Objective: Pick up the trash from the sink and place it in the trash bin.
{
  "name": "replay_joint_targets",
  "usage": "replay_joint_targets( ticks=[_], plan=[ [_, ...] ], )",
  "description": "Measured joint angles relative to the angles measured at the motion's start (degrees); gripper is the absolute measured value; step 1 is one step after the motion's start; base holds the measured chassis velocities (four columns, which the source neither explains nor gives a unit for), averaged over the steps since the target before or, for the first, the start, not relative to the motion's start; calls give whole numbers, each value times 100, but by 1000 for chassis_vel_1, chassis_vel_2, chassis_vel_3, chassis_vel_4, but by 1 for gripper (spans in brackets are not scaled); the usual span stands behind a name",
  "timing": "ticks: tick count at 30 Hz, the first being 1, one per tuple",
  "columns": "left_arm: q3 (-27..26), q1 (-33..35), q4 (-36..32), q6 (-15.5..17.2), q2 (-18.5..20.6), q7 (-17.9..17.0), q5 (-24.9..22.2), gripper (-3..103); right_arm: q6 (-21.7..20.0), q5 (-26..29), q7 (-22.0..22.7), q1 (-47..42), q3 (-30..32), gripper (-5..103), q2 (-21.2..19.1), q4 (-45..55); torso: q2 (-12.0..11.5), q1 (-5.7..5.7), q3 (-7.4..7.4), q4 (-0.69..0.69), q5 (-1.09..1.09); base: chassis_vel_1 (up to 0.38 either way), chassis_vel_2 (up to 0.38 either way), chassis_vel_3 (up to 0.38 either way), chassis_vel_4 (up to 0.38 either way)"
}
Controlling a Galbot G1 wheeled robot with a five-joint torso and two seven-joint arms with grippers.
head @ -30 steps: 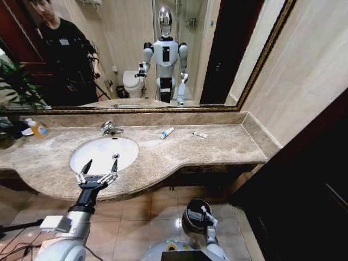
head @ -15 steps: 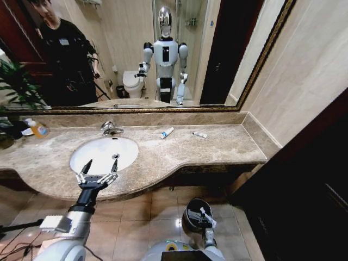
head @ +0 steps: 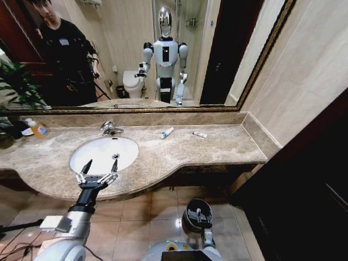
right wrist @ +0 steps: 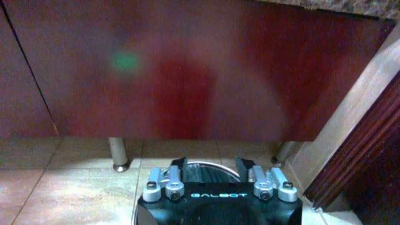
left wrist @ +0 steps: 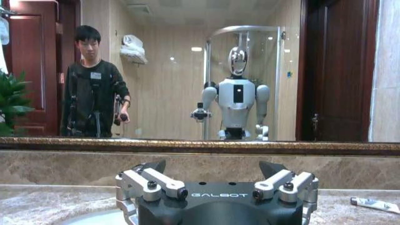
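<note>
Tubes (head: 167, 132) lie far beyond the left gripper's (head: 98, 169) spread, empty fingers; reaching short risks missing them. Right gripper (head: 200, 216), over the bin (head: 190, 213): grip unclear.

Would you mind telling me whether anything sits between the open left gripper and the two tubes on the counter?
Nothing visible blocks it. The left gripper hovers open over the sink's front rim; the tubes lie across bare counter, right of the faucet.

Two tubes (head: 167, 132) on counter; bin (head: 191, 217) apparently floor-standing.
</note>
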Motion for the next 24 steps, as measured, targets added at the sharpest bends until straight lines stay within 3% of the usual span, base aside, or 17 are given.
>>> replay_joint_targets(
  ticks=[2,5,12,24],
  plan=[
    [0,0,0,0,0,0,0,100,0,-9,15,-48,3,65,-23,103,0,0,0,0,0,0,0,0,0],
    [0,0,0,0,0,0,0,100,-9,-5,27,-91,9,71,-75,194,0,0,0,0,-1,0,0,0,0],
    [0,0,0,0,0,0,0,100,-65,70,36,-261,22,99,-191,532,0,0,0,0,0,0,0,0,0],
    [0,0,0,0,0,0,0,100,-90,70,52,-519,-4,100,-309,1043,0,0,0,0,0,0,0,0,0]
  ],
)
